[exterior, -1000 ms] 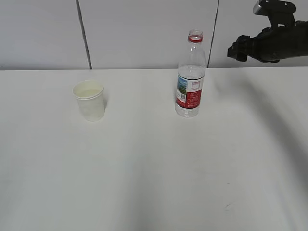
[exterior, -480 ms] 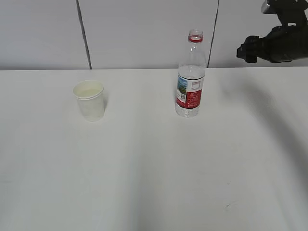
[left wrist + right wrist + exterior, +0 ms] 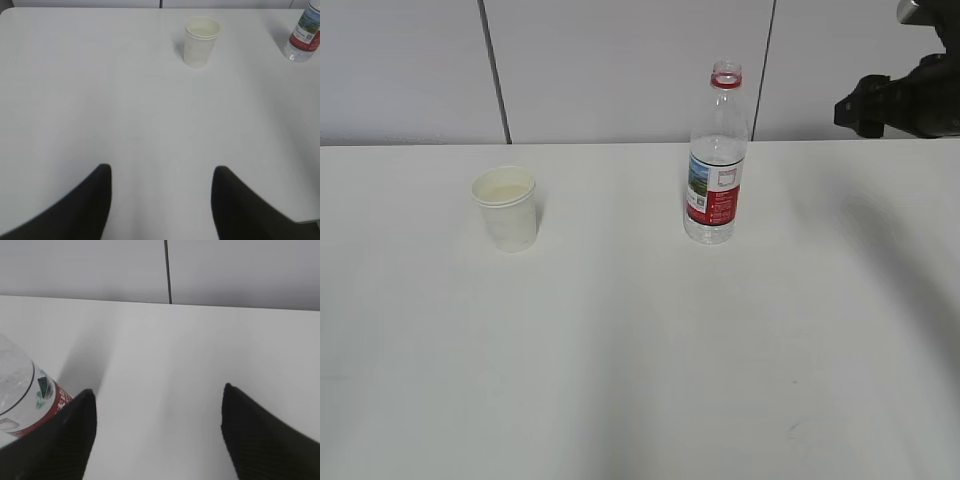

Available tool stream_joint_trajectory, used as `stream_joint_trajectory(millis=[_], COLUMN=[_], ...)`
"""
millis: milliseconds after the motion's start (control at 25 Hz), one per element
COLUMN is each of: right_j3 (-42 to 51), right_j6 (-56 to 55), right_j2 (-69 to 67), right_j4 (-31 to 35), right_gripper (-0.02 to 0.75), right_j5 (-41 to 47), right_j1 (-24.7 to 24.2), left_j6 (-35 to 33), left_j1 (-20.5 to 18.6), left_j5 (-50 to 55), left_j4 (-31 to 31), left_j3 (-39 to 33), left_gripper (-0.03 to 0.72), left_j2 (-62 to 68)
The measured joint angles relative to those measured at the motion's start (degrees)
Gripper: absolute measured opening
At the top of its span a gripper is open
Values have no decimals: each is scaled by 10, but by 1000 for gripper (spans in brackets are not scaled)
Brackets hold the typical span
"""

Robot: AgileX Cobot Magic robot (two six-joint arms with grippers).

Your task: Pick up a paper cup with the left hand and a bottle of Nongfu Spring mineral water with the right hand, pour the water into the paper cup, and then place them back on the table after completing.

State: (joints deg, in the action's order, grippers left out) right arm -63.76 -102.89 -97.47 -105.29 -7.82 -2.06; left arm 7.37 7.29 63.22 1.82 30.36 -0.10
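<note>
A white paper cup (image 3: 505,208) stands upright on the white table (image 3: 640,350) at the left; it also shows in the left wrist view (image 3: 201,41). A clear uncapped bottle with a red label (image 3: 717,160), partly filled with water, stands upright right of centre; its base shows in the left wrist view (image 3: 304,37) and its side in the right wrist view (image 3: 25,395). My right gripper (image 3: 855,108) hangs high at the right edge, away from the bottle; it is open and empty (image 3: 157,392). My left gripper (image 3: 162,172) is open and empty, well short of the cup. It is out of the exterior view.
A grey panelled wall (image 3: 620,60) with vertical seams runs behind the table's far edge. The table's front edge shows in the left wrist view.
My right gripper has drawn back to the right, farther from the bottle. The cup and bottle have not moved.
</note>
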Motion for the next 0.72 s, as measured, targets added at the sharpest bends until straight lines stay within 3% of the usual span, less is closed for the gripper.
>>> stream_joint_trajectory(millis=[720], right_j3=[150], right_j6=[1], right_j2=[190], right_j4=[0], right_gripper=[573], right_j5=[1], right_j1=[0], left_j6=[0], left_j1=[0], left_j5=[-1], left_j4=[-3], left_j3=[0], left_gripper=[357], left_j2=[0])
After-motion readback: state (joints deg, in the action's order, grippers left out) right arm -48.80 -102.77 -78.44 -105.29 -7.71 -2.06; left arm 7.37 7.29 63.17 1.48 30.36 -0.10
